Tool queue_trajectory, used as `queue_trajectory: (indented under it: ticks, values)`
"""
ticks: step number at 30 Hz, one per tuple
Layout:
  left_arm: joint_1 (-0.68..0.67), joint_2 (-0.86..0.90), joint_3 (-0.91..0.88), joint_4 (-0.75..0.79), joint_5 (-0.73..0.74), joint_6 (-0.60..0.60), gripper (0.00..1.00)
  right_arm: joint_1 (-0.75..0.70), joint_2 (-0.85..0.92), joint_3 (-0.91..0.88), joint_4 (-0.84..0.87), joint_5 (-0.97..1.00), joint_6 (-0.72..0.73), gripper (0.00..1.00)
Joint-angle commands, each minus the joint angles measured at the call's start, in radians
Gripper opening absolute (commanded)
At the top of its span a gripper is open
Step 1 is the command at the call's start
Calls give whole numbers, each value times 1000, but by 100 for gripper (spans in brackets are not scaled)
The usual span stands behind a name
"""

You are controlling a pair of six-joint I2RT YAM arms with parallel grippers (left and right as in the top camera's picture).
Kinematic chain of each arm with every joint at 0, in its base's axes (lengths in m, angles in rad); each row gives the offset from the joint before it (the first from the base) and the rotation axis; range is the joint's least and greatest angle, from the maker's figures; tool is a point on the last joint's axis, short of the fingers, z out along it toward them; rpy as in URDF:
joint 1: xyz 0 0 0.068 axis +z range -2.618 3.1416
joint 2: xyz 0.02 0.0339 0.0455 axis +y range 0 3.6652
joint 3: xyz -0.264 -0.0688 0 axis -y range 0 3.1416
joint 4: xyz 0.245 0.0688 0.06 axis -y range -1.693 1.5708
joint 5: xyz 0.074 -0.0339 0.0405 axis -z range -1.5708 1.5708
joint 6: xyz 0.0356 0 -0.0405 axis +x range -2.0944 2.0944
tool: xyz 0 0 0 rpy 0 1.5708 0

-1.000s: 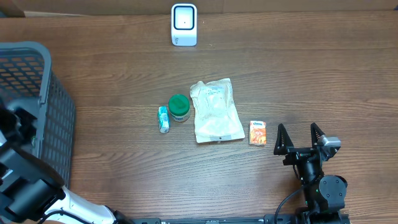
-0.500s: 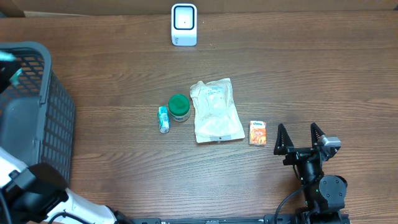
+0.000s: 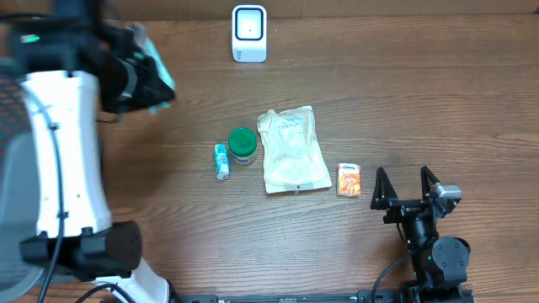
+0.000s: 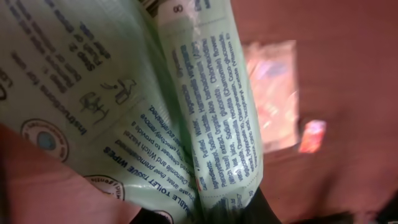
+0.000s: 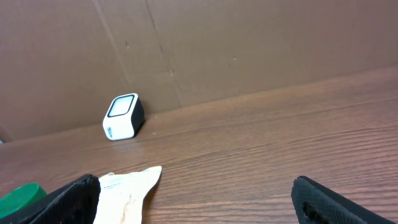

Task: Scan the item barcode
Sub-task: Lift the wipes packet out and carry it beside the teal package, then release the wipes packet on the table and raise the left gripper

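A pale green pack of wipes [image 4: 137, 93] fills the left wrist view, its printed back facing the camera. My left gripper [image 4: 205, 213] is shut on the pack's lower edge. From overhead, the left gripper [image 3: 145, 80] holds the pack [image 3: 157, 69] in the air over the table's back left. The white scanner [image 3: 249, 34] stands at the back centre, to the right of the pack. It also shows in the right wrist view, the scanner [image 5: 123, 116] against the cardboard wall. My right gripper [image 3: 406, 189] is held above the table at the front right, open and holding nothing.
A green-lidded jar [image 3: 242, 146], a small teal tube [image 3: 221, 161], a white pouch [image 3: 292, 150] and a small orange box [image 3: 349, 179] lie mid-table. A grey mesh basket [image 3: 8, 168] stands at the left edge, mostly behind my left arm.
My left arm has swung up from the basket and out over the table's back left, carrying the wipes pack. The right arm has not moved.
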Motion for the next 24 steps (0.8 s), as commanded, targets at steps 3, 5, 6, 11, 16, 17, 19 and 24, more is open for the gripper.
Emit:
queue_trajectory:
  ticks: [3,5,6,11,16,17,19,24]
  values:
    - [-110,-25,-240,69,-234,-77,4,-2,-12,-10,7,-5,4,100]
    - [-133,-25,-346,134,-233,-84,4,-2,-12,-10,7,-5,4,100]
    - [-143,-25,-400,167,-233,-84,5,-2,-12,-10,7,-5,4,100]
    - [-163,-25,-634,305,-233,-95,4,-2,-12,-10,7,-5,4,100]
    - [-163,-25,-788,438,-217,-95,9,-2,-12,-10,7,-5,4,100]
    - [-163,-25,-806,456,-211,-94,20,-2,-12,-10,7,-5,4,100]
    - [-163,-25,-827,481,-196,-94,51,-2,-12,-10,7,-5,4,100]
    - [-163,-26,-818,489,-196,-94,93,-2,-12,-10,7,-5,4,100]
